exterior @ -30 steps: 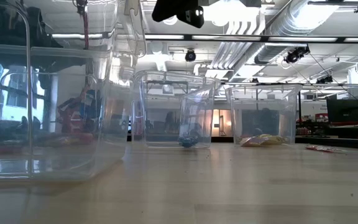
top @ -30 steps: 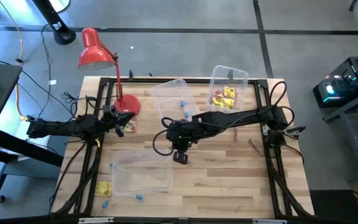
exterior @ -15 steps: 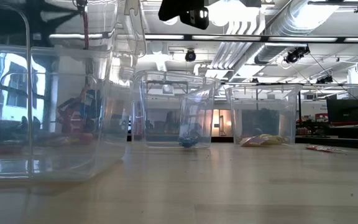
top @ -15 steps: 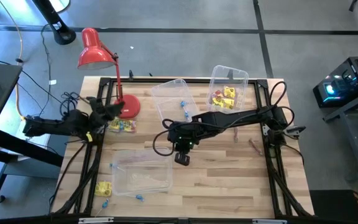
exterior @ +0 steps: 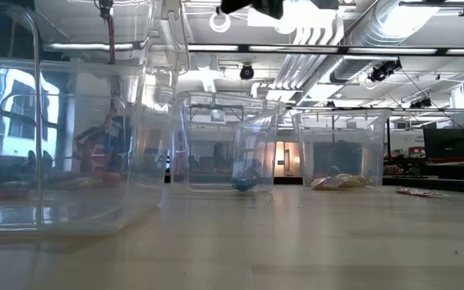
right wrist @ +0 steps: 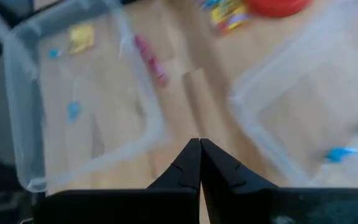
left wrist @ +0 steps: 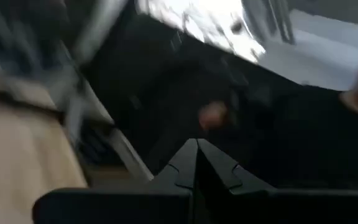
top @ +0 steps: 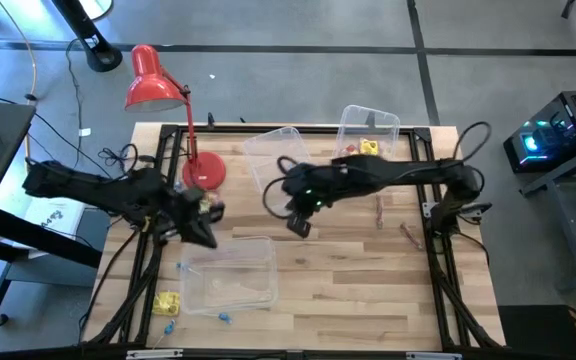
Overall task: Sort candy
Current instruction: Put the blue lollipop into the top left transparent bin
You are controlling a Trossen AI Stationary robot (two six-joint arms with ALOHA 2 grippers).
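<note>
Candy lies scattered. A mixed pile [top: 200,203] sits by the red lamp's base, and yellow packets [top: 360,158] lie in the far right bin. Blue pieces [top: 296,170] are in the middle bin. A yellow packet [top: 165,303] and a blue piece [top: 223,318] lie near the front edge, and red sticks [top: 378,212] lie on the right. My left gripper [top: 206,226] hangs shut above the far left corner of the near bin [top: 230,282]. My right gripper [top: 300,226] is shut above bare table between the bins. In the right wrist view its fingertips [right wrist: 199,147] show nothing between them.
The red desk lamp [top: 153,80] stands at the far left on its base [top: 206,170]. Three clear bins take up the table: near left, middle [top: 283,155] and far right [top: 368,135]. Cables run along both table sides. Open wood lies in the near right part [top: 368,290].
My left gripper swung away from the candy pile by the lamp base, toward the near edge, and now hangs over the near bin's far corner. My right gripper rose and moved toward the far edge, away from the near bin.
</note>
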